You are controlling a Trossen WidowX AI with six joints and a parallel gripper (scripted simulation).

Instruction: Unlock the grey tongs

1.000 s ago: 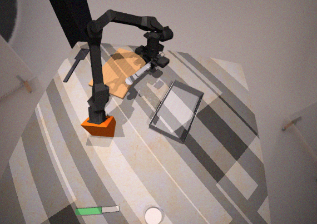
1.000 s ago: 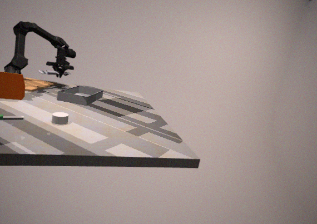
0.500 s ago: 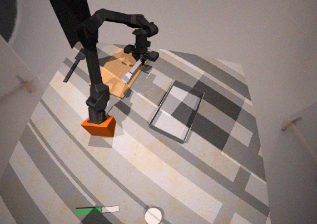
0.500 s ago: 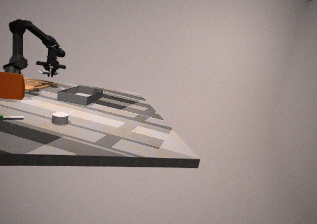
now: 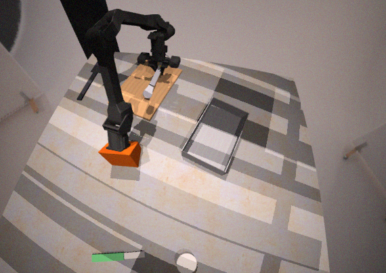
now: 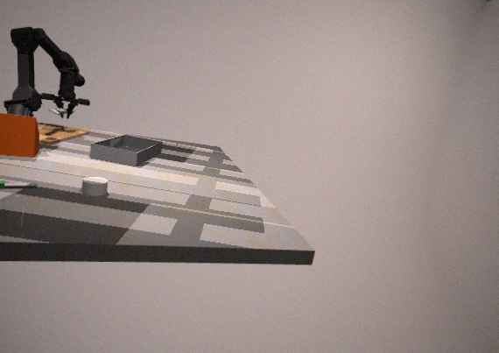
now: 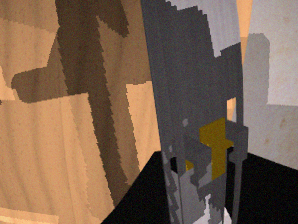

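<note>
The grey tongs [image 5: 153, 84] [image 6: 56, 111] [image 7: 195, 75] are held in the air above the wooden board [image 5: 159, 98] [image 6: 72, 133] [image 7: 30, 140], roughly level, with their arms close together. The wrist view shows yellow and grey parts near their held end. My gripper [image 5: 159, 72] [image 6: 66, 113] points down and is shut on the tongs near one end; the broad light end reaches out over the board. Whether the lock is engaged cannot be told. The grey roasting tin [image 5: 203, 162] [image 6: 114, 154] stands apart from the board, with nothing across it.
An orange block [image 5: 120, 157] [image 6: 17, 136] sits at the arm's base. A white cylinder [image 5: 187, 262] [image 6: 94, 187] and a green and white bar [image 5: 108, 257] lie far from the board. A dark long-handled tool [image 5: 89, 86] lies to the left of the board, partly behind the arm.
</note>
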